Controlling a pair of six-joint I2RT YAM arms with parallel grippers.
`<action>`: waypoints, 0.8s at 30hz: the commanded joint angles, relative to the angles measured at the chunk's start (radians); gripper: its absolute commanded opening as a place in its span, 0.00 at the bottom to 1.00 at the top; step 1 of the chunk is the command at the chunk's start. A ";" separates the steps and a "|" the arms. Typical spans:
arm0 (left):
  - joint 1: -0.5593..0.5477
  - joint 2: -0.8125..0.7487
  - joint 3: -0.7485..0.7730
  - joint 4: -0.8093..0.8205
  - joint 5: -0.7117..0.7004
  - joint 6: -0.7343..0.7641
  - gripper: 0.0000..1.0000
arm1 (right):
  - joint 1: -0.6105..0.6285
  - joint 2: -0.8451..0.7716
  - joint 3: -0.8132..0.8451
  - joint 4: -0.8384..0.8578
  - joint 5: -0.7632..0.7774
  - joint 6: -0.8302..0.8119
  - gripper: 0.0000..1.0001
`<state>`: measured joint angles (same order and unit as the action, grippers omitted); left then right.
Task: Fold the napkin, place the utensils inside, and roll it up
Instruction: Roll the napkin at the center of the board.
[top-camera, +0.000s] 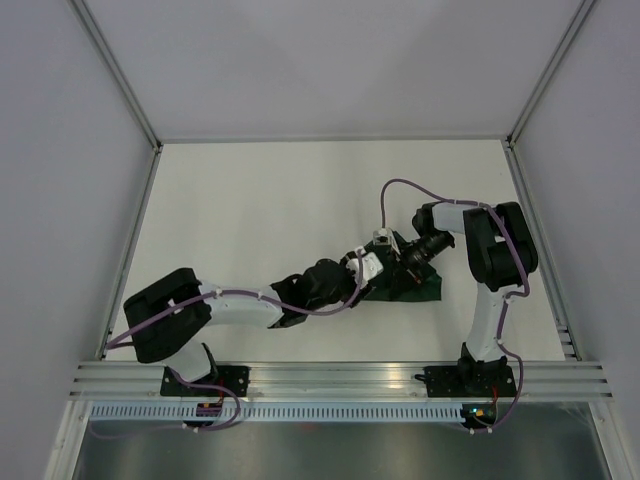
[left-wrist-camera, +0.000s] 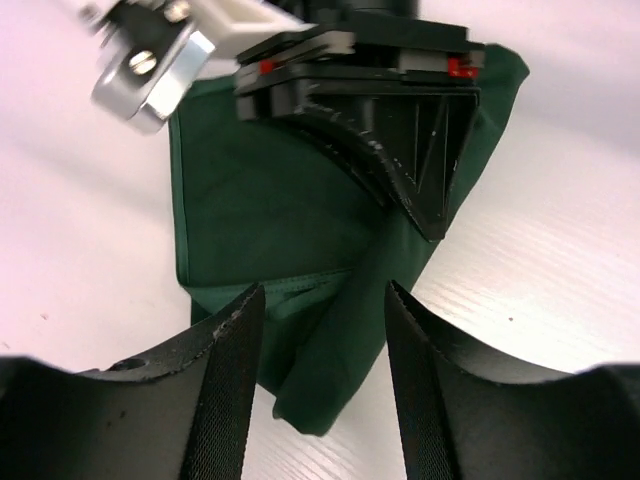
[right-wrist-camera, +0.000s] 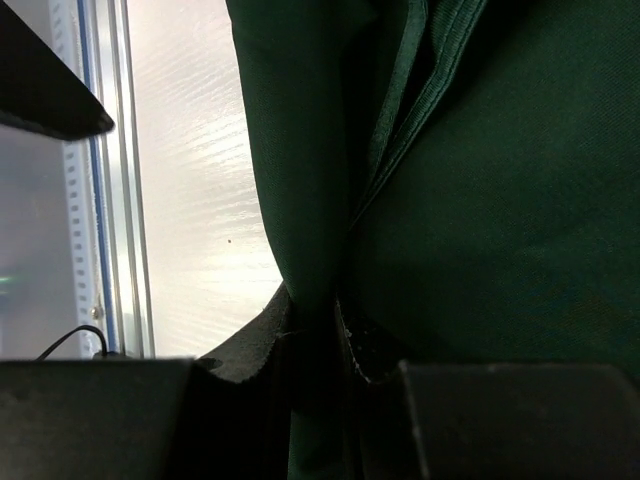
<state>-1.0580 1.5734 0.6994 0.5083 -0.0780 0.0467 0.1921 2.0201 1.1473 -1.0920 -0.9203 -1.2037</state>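
Observation:
The dark green napkin (top-camera: 415, 287) lies folded into a small bundle on the white table, right of centre. My right gripper (right-wrist-camera: 315, 312) is shut on a raised fold of the napkin (right-wrist-camera: 500, 200), which fills most of the right wrist view. In the left wrist view that same right gripper (left-wrist-camera: 400, 150) presses on the cloth from above. My left gripper (left-wrist-camera: 322, 292) stands open, and a loose folded corner of the napkin (left-wrist-camera: 330, 370) lies below its fingers without being pinched. From above, the left gripper (top-camera: 366, 270) sits at the napkin's left edge, close to the right gripper (top-camera: 408, 260). The utensils are hidden.
The white table (top-camera: 300, 200) is walled by pale panels at the back and both sides. An aluminium rail (top-camera: 340, 378) runs along the near edge, where both arm bases are bolted. Purple cables (top-camera: 400, 185) loop over the arms.

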 joint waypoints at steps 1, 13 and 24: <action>-0.065 0.055 0.021 0.090 -0.120 0.321 0.57 | -0.003 0.049 0.012 0.030 0.051 -0.079 0.11; -0.172 0.209 0.086 0.071 -0.031 0.617 0.66 | -0.005 0.077 0.034 0.020 0.055 -0.068 0.11; -0.116 0.312 0.161 -0.010 0.098 0.618 0.61 | -0.005 0.088 0.042 0.018 0.054 -0.065 0.11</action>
<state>-1.1835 1.8599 0.8089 0.5423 -0.0719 0.6231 0.1909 2.0705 1.1816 -1.1595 -0.9241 -1.2049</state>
